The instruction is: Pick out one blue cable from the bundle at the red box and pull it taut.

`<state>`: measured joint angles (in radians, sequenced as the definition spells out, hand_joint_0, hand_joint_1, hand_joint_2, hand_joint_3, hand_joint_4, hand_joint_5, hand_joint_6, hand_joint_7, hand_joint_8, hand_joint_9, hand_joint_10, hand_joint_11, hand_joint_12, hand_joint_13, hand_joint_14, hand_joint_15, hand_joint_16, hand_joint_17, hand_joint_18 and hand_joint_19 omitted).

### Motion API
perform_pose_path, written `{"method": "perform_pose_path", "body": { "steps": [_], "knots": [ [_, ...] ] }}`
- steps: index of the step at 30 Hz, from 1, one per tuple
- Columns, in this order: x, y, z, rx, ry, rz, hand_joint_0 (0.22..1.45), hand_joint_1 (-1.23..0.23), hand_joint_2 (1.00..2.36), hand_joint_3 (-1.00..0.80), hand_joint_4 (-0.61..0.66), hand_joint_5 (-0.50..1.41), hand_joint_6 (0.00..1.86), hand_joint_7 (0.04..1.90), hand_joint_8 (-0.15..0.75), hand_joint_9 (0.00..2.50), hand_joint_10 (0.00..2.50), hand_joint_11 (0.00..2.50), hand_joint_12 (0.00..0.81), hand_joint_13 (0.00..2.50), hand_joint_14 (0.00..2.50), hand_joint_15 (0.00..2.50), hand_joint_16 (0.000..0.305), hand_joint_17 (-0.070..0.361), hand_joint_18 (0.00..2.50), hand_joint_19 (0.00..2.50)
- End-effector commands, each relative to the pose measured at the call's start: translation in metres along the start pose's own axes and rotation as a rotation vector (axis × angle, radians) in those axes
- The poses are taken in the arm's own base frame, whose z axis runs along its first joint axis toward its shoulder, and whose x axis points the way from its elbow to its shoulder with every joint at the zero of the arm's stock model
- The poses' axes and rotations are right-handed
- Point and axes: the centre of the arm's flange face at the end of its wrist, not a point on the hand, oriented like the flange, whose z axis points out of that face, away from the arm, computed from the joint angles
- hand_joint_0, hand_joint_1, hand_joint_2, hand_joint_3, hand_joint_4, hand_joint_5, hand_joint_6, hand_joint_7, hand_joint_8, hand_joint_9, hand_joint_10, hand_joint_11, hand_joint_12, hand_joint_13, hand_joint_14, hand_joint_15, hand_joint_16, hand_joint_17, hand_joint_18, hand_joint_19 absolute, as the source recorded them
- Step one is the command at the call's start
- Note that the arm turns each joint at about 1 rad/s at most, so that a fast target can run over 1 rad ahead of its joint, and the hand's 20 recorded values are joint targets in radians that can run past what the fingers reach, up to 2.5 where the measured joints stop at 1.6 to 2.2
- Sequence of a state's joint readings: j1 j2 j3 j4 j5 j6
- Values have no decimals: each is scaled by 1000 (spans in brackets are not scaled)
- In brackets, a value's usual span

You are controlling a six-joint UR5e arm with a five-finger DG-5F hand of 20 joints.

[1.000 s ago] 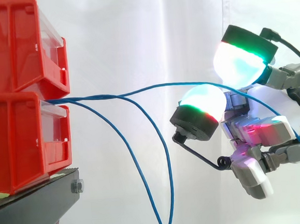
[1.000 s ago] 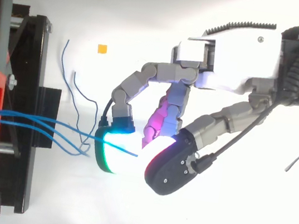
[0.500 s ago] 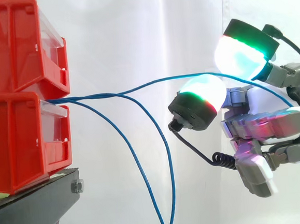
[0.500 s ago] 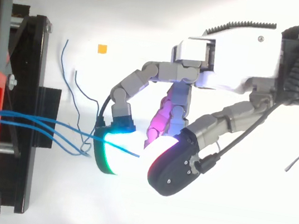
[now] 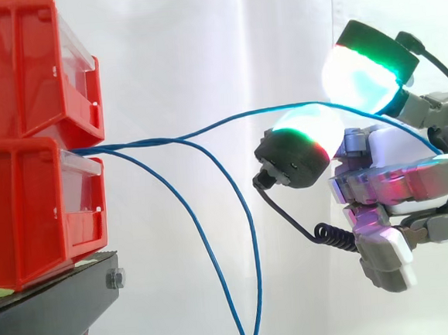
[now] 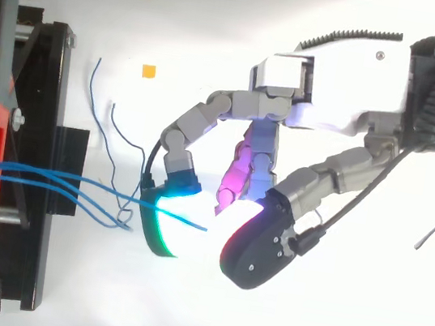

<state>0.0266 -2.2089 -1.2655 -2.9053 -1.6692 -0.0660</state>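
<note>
Side view: blue cable (image 5: 228,122) across hand (image 5: 400,181)

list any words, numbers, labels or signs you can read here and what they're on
None can be read.
The red bins, the black stand, the hand and the blue cables show no legible print.
The small yellow square in the top view looks blank.

Hand (image 6: 327,89) at right, fingers (image 6: 160,228) half-bent, glowing pads (image 6: 258,247) apart.
</note>
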Motion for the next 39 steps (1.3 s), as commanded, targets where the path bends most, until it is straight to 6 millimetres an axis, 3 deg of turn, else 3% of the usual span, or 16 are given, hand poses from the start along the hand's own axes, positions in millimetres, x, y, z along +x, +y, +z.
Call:
{"method": "perform_pose_path", "body": {
  "steps": [1, 10, 20, 25, 33, 39],
  "knots": [
    [0, 0, 0, 0, 2, 0, 557, -796, 1003, -468, -324, 60, 673, 1130, 174, 1583, 19, 447, 268, 1097, 16, 416, 37, 84, 937, 577],
    [0, 0, 0, 0, 2, -3, 596, -877, 1019, -287, -290, 81, 632, 1277, 172, 1596, 18, 422, 257, 1100, 16, 409, 36, 81, 936, 565],
    [0, -1, -1, 6, 3, -2, 602, -887, 1021, -227, -255, 90, 608, 1320, 157, 1566, 16, 365, 258, 1088, 16, 404, 37, 82, 920, 568],
    [0, -1, -1, 9, 8, -2, 595, -876, 1019, -208, -217, 117, 501, 1479, 142, 1521, 13, 264, 267, 1051, 15, 383, 39, 87, 908, 558],
    [2, -2, -2, 15, 20, -1, 604, -830, 1011, -232, -118, 111, 504, 1401, 155, 1528, 9, 220, 294, 1012, 14, 332, 45, 100, 912, 529],
    [2, -2, -2, 16, 31, -1, 606, -818, 1010, -238, -114, 111, 505, 1399, 170, 1532, 9, 216, 301, 1012, 13, 323, 46, 103, 916, 521]
  ]
}}
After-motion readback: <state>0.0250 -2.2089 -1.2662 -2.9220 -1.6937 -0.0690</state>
